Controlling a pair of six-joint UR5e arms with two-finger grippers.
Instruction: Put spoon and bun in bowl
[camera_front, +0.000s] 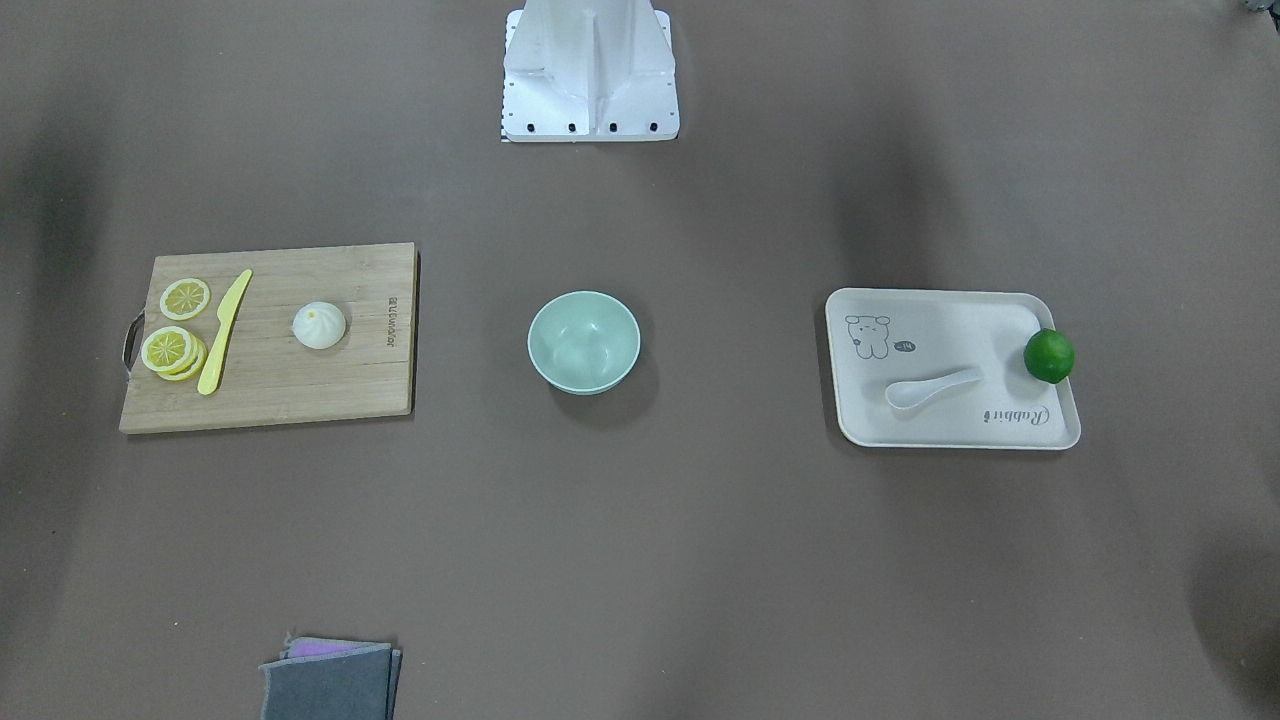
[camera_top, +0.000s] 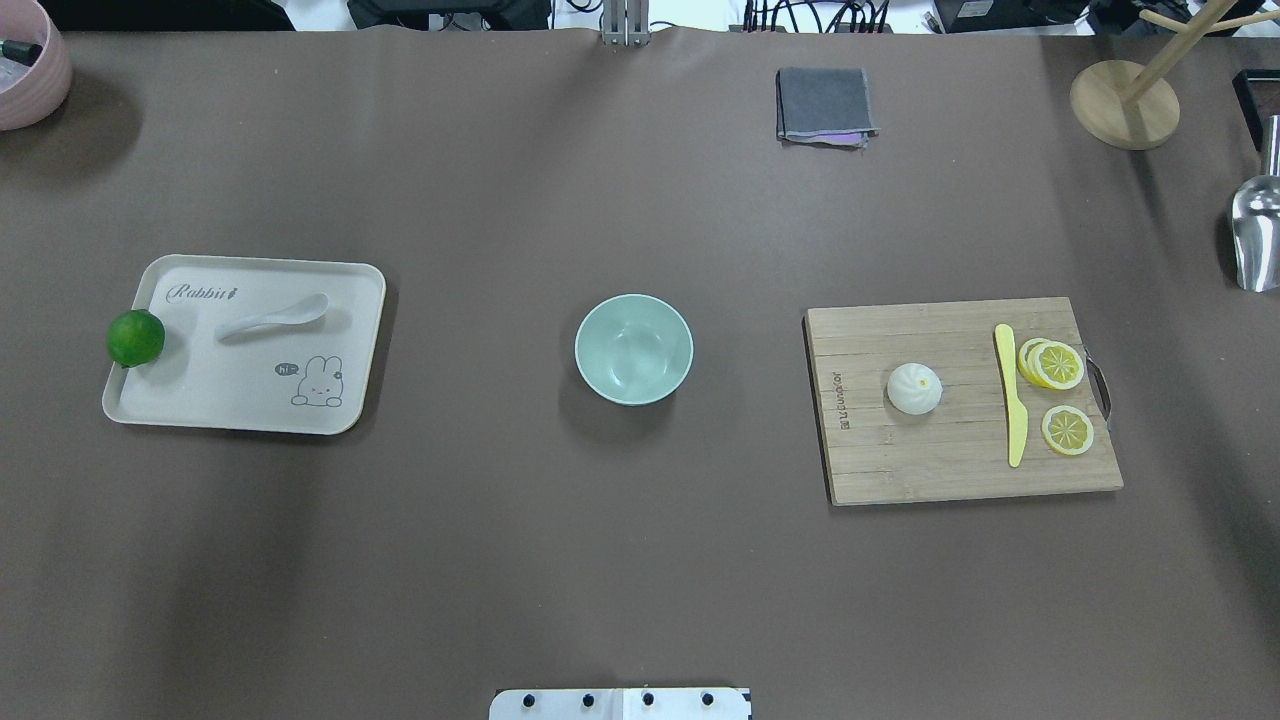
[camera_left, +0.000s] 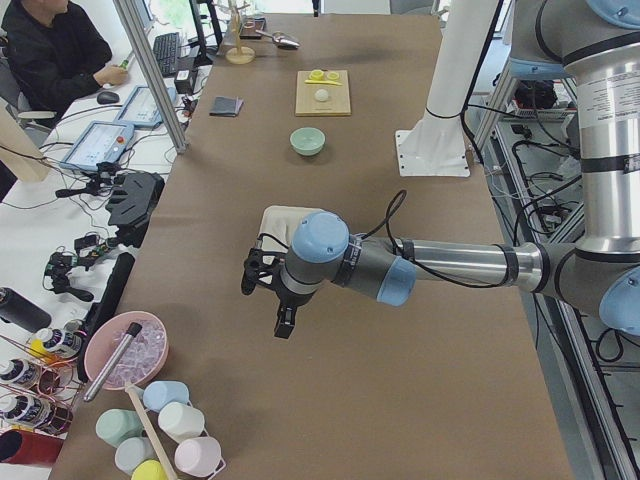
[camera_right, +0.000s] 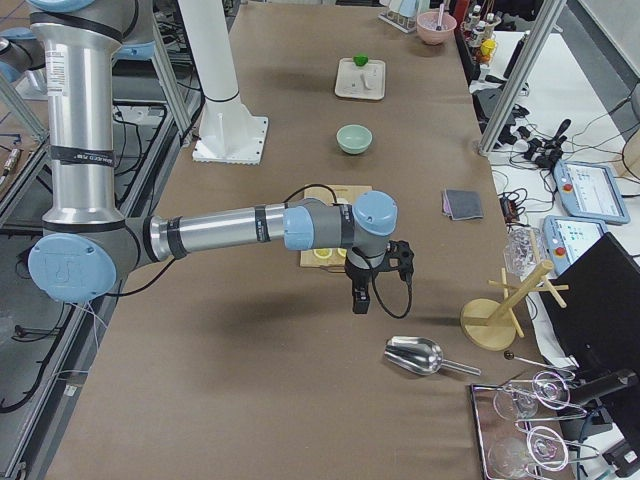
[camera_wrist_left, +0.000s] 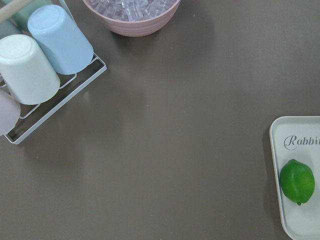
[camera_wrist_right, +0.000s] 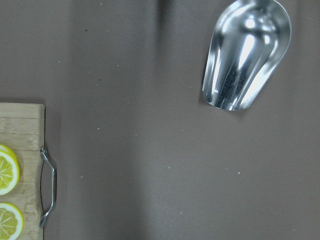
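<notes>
Overhead exterior view: the bowl (camera_top: 633, 348) stands empty at the centre of the table. The spoon (camera_top: 272, 316) lies on the tray (camera_top: 200, 400) to the left, its scoop toward the bowl and its handle toward the lime (camera_top: 135, 338) at the tray's left edge. The bun (camera_top: 914, 388) sits on the cutting board (camera_top: 950, 470) to the right, apart from the yellow knife (camera_top: 1012, 405) and the lemon slices (camera_top: 1060, 366) further right.

Neither placement appears begun. The left gripper (camera_left: 283, 325) hangs over bare table beyond the tray's left end. The right gripper (camera_right: 360, 300) hangs beyond the board's right end, near a metal scoop (camera_wrist_right: 245, 55). Both show only in the side views, so how far their jaws are parted cannot be told. Spoon and bun both lie free, so neither gripper holds a task item.

Recommended procedure:
- Bring the left gripper over the spoon's handle with the jaws across its width, clear of the lime. The glossy surface will likely slip, so grip squarely.
- Centre the right gripper above the bun and close gently, since it looks soft.
- Lower each item into the bowl rather than dropping it.
</notes>
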